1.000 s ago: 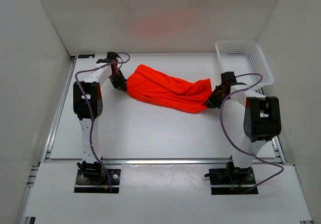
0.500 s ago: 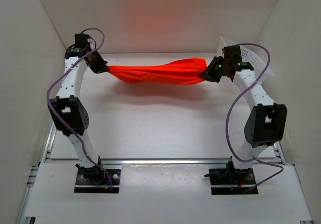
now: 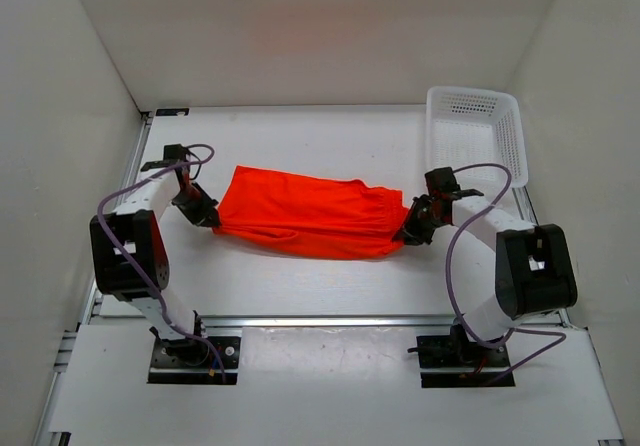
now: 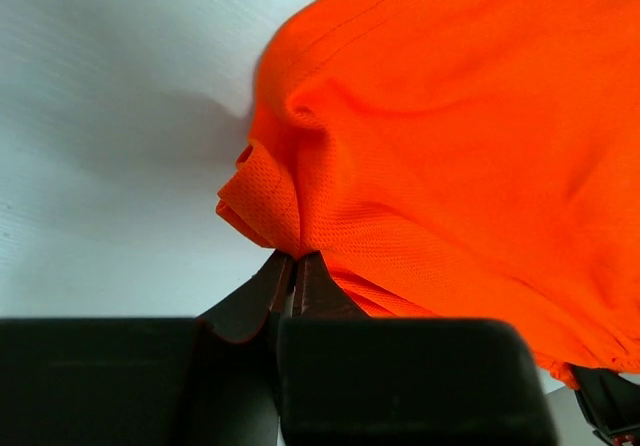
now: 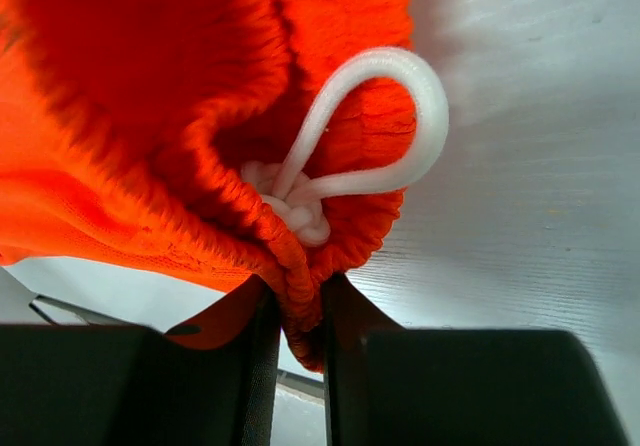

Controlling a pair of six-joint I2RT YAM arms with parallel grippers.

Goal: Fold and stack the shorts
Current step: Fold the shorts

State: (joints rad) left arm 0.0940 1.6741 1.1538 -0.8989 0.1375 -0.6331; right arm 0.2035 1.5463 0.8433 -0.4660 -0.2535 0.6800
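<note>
Shorts (image 3: 305, 214): held at both ends, only partly resting on the table (image 3: 300, 266).
Left gripper (image 4: 293, 266): pinching the left corner.
Right gripper (image 5: 300, 311): clamped on the waistband, by the drawstring (image 5: 370, 126).

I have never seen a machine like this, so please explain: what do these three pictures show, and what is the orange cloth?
These are two robot arms, fixed at the near edge of a white table. The wide picture comes from a camera above; the two close pictures come from a camera on each wrist. The orange cloth is a pair of shorts, held at both ends and only partly resting on the table. The left gripper pinches one end. The right gripper pinches the waistband, beside the white drawstring. A white basket stands at the far right.
</note>
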